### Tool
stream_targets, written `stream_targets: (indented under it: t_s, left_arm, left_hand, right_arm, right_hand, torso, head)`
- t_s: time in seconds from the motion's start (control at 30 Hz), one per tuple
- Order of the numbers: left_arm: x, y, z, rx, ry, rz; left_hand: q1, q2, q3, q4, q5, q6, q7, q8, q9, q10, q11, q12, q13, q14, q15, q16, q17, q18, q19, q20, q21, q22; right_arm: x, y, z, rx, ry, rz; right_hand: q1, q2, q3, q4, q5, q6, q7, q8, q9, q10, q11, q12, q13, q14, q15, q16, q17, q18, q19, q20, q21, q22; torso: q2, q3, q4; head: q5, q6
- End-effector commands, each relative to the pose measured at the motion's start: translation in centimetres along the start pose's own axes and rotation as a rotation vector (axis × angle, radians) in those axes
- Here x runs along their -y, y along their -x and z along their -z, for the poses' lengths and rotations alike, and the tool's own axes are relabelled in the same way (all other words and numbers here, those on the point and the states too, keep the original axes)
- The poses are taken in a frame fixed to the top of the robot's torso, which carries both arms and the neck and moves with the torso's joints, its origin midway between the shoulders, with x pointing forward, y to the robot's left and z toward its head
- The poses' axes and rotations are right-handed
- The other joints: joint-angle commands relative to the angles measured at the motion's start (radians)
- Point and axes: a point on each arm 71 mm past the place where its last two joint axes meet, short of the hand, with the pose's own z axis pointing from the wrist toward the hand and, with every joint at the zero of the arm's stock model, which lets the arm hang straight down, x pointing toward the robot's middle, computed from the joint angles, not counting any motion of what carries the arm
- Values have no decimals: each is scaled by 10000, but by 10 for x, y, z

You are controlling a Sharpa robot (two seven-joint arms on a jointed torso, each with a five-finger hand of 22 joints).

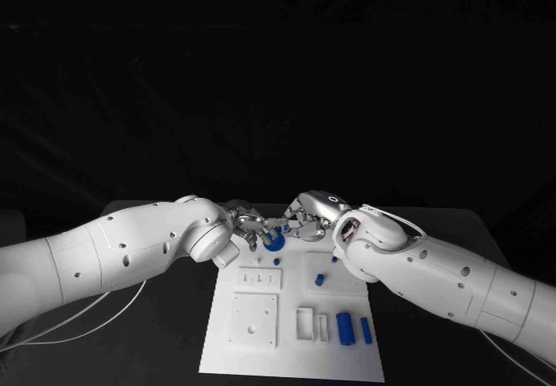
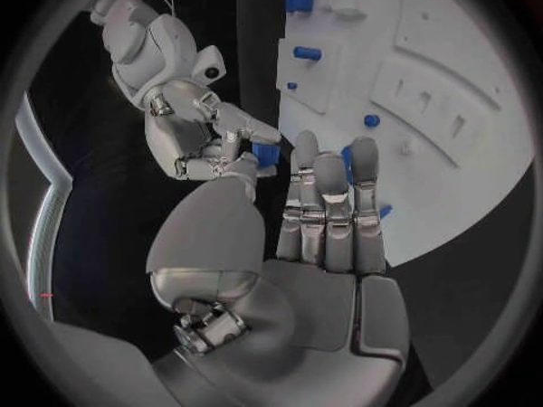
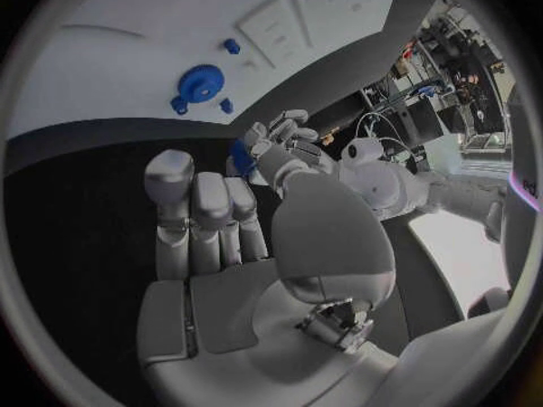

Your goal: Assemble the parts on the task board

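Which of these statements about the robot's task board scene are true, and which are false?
1. The left hand and right hand meet over the far end of the task board. True.
2. The board is black and lies on a white table. False: the board is white and the table is black.
3. A blue gear lies on the board. True.
4. The right hand rests flat at the board's near end. False: it is raised at the far end, fingertips towards the left hand.
5. A small blue part sits between the two hands' fingertips. True, though which hand grips it cannot be told.
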Motion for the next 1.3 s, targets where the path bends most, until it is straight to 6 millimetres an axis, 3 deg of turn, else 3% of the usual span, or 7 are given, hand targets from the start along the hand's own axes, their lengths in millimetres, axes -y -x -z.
stream_targets:
  t_s: [0.03, 0.4, 0.63, 0.77, 1.3]
  left_arm:
    - [1, 2, 1, 319, 18, -70]
    - [3, -2, 2, 221, -112, -83]
    - [4, -4, 2, 50, -68, -137]
    - [5, -5, 2, 52, -64, -138]
    - [5, -4, 0, 161, -66, -128]
  left_hand:
    - [65, -39, -25, -20, 23, -65, 23, -44, 50, 114, 27, 19, 11, -41, 28, 48, -14, -92, -45, 41, -38, 20]
    - [104, 81, -74, -237, 69, -72, 16, -45, 223, 107, 25, 5, 10, -47, 29, 44, -38, -100, -43, 41, -94, 75]
    - [343, 429, -293, -867, 56, -55, 5, -46, 290, 125, 14, -14, -4, -52, 17, 70, -43, -108, -24, 32, -153, 174]
    - [429, 516, -379, -1019, 51, -57, 4, -46, 312, 88, 26, -89, -59, -64, 27, 61, -53, -104, -17, 41, -175, 201]
    - [654, 841, -593, -1353, 101, -105, 2, -49, 275, 90, 30, -175, -137, -78, 32, 69, -60, -111, -19, 43, -258, 279]
  right_arm:
    - [-3, -3, -1, -224, 18, 364]
    - [-8, -10, -4, -442, 37, 601]
    - [-11, -12, -5, -471, 49, 621]
    - [-14, -12, -5, -490, 98, 595]
    - [-17, -13, -6, -583, 171, 559]
  right_hand:
    - [-11, -117, 61, -24, 48, 298, -154, 32, 481, -15, -59, -62, 8, 46, -31, -53, 12, -96, 420, -38, 62, 949]
    - [-11, -111, 65, -46, 49, 310, -155, 35, 496, -5, -60, -51, 18, 51, -28, -53, 23, -95, 421, -34, 61, 950]
    - [-15, -97, 72, -74, 59, 312, -154, 34, 513, -2, -59, -54, 18, 56, -24, -61, 27, -97, 427, -29, 80, 954]
    - [-21, -101, 68, -80, 65, 318, -156, 36, 518, 4, -59, -50, 21, 58, -26, -60, 31, -96, 427, -30, 77, 954]
    - [-34, -90, 59, -109, 80, 321, -156, 33, 531, 11, -60, -56, 19, 56, -27, -94, 14, -95, 429, -30, 68, 951]
  torso:
    - [5, 3, 5]
    - [1, -10, 15]
    - [6, 6, 18]
    - [7, 2, 26]
    - [6, 12, 2]
  head:
    - [-3, -11]
    - [-20, -46]
    - [10, -81]
    - [14, -70]
    - [58, -89]
